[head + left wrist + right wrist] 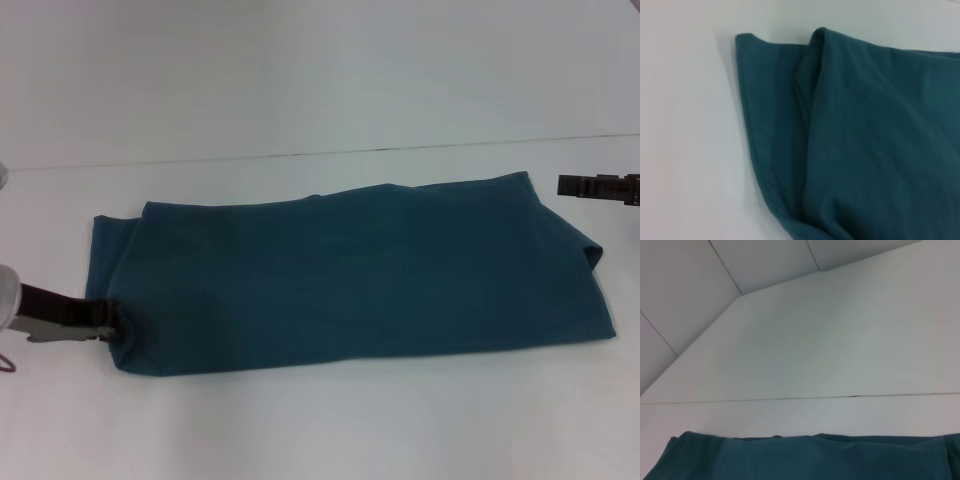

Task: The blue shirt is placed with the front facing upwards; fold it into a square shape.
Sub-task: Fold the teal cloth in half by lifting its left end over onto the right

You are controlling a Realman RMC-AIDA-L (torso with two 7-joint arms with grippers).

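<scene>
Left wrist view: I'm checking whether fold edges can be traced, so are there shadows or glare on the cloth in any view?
Left wrist view: blue shirt shows soft shadow along its layered fold, no glare. Head view: even light, faint shadow under the shirt's near edge. Right wrist view: only a strip of shirt, evenly lit.

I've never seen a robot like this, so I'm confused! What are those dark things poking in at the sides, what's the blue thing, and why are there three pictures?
You are seeing through a robot's cameras. One sits on its head and looks down at a white table. The other two sit on its wrists, so they see things up close.

The blue shirt lies on the table, already folded into a long strip.

The dark things are the robot's hands. The left hand is at the shirt's left end, near the front corner; it is pinching the cloth. The right hand hangs apart from the shirt at the far right, holding nothing.
</scene>
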